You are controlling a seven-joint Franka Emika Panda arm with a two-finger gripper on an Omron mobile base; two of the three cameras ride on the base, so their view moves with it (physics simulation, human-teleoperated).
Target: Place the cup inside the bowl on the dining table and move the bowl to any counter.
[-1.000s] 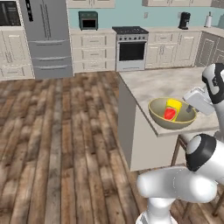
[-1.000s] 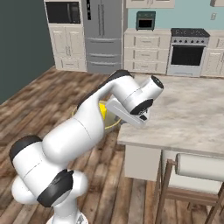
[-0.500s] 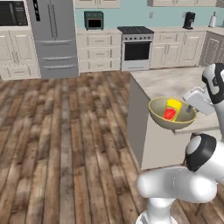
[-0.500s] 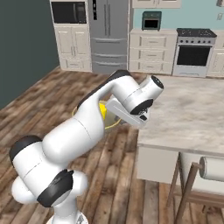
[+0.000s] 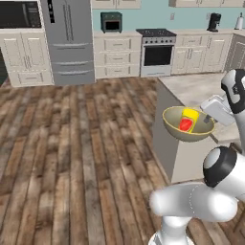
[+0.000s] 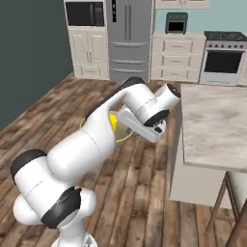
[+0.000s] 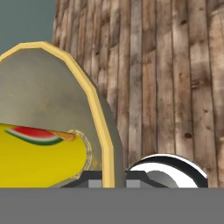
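Olive-tan bowl (image 5: 187, 125) rides aloft off the dining table's (image 5: 191, 91) 7 o'clock corner, cup (image 5: 188, 119) inside; gripper (image 5: 208, 119) pinches its 3 o'clock rim. We fear tilting spills the cup.

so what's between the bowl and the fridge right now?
Bare wood floor, nothing standing on it, judging by the left base view. The bowl, cup inside, hangs at the dining table's near corner; the fridge stands against the far wall.

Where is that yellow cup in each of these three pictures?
Left base view: cup right of centre, inside the bowl.
Right base view: a yellow sliver behind the arm, left of centre.
Hand view: lower left, in the bowl.
Shared landmark: the bowl's yellowish rim.
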